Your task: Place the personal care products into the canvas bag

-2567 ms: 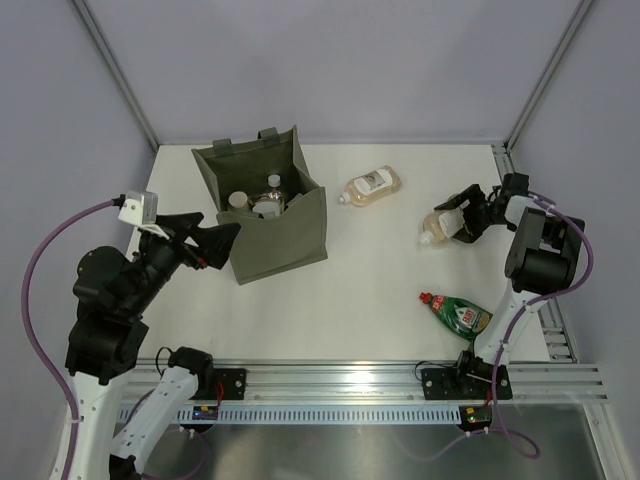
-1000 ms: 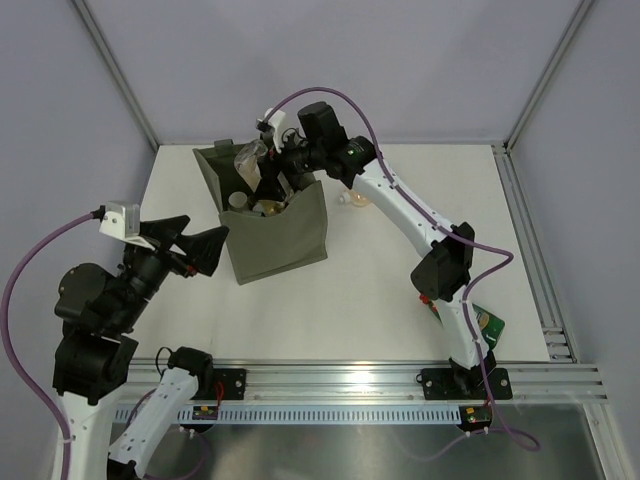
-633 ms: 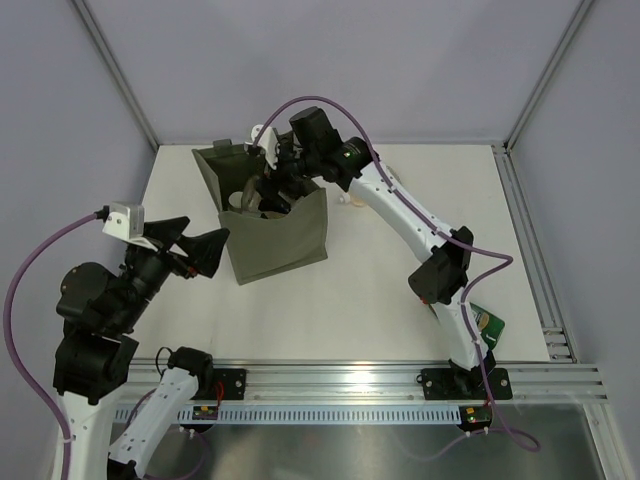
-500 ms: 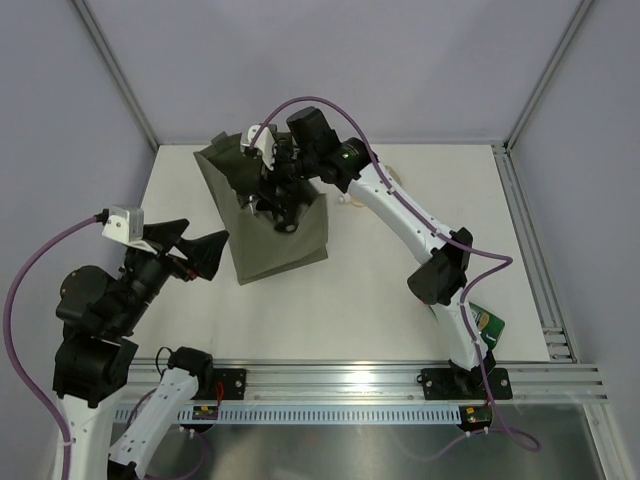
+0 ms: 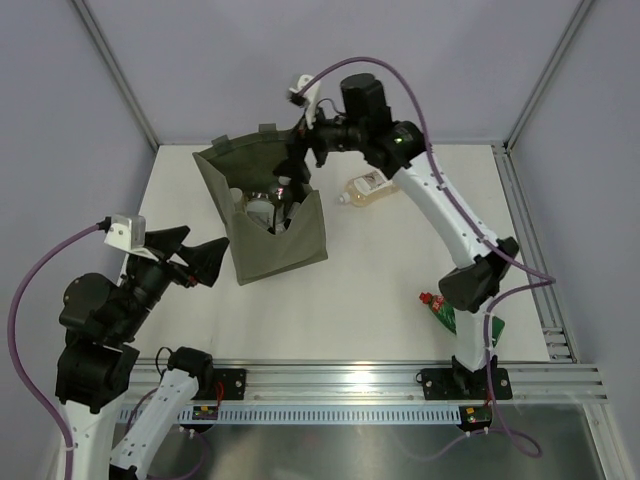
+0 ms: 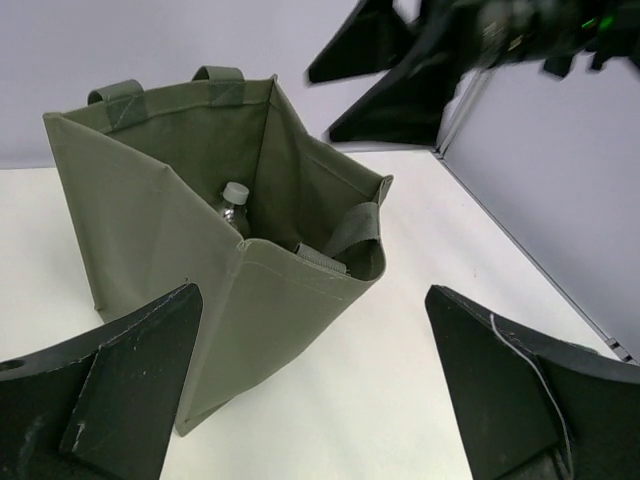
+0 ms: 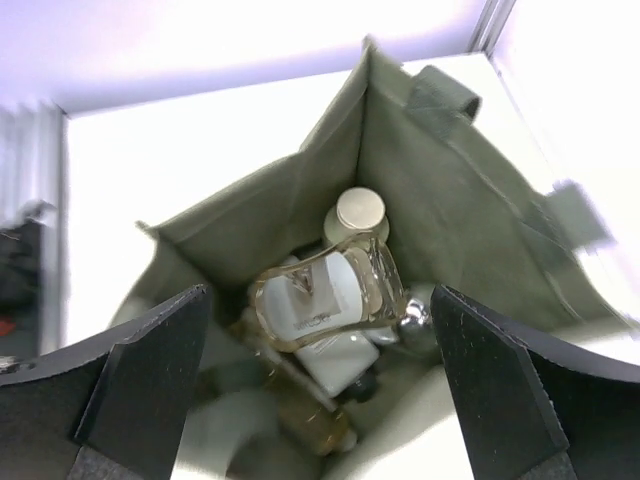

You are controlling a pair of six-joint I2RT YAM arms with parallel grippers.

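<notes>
The olive canvas bag [image 5: 280, 245] stands open at the back left of the table. My right gripper [image 5: 299, 166] hangs open and empty just above its mouth. In the right wrist view the bag [image 7: 440, 200] holds an amber bottle [image 7: 325, 290] lying on top, a white-capped bottle [image 7: 360, 212], a silver-topped jar [image 7: 415, 318] and another amber bottle [image 7: 300, 410]. One amber bottle [image 5: 372, 188] lies on the table right of the bag. A green red-capped bottle [image 5: 440, 310] lies near the right arm's base, partly hidden. My left gripper [image 5: 205, 243] is open and empty, left of the bag [image 6: 200, 250].
The right arm arches over the table from its base at the front right to the bag. The cell's grey walls and corner posts stand behind the bag. A metal rail runs along the table's right edge [image 5: 530, 260].
My right gripper brought an amber bottle from the table's right side, went down into the bag, let it go and rose out open. The left arm drew back slightly.
</notes>
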